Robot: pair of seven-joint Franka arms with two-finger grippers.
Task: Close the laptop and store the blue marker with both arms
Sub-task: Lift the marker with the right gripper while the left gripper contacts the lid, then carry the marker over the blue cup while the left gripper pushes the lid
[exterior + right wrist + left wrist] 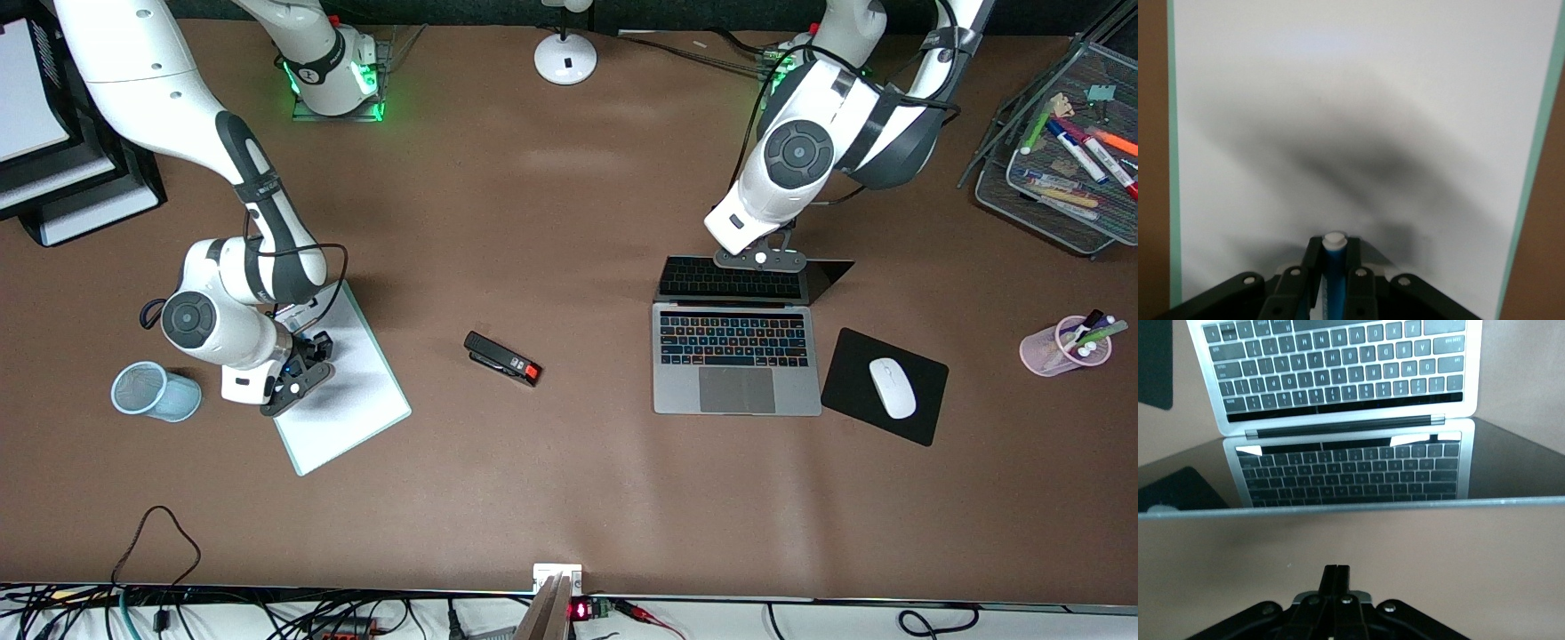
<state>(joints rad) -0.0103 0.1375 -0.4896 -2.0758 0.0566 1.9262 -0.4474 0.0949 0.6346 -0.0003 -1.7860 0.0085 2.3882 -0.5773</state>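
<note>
The silver-grey laptop (736,373) lies toward the left arm's end of the table. Its lid is tilted partway down, and the dark screen (1351,473) mirrors the keys. My left gripper (761,259) is shut and empty, with its fingertips (1337,569) close to the lid's top edge. My right gripper (293,384) hangs low over a white board with a green rim (356,391). It is shut on the blue marker (1333,267), whose white end sticks out between the fingers. The gripper hides the marker in the front view.
A blue mesh cup (156,391) stands upright beside the board. A black stapler (502,358) lies mid-table. A white mouse (892,388) sits on a black pad (845,356) beside the laptop. A pink cup (1065,345) and a wire tray (1067,160) hold markers.
</note>
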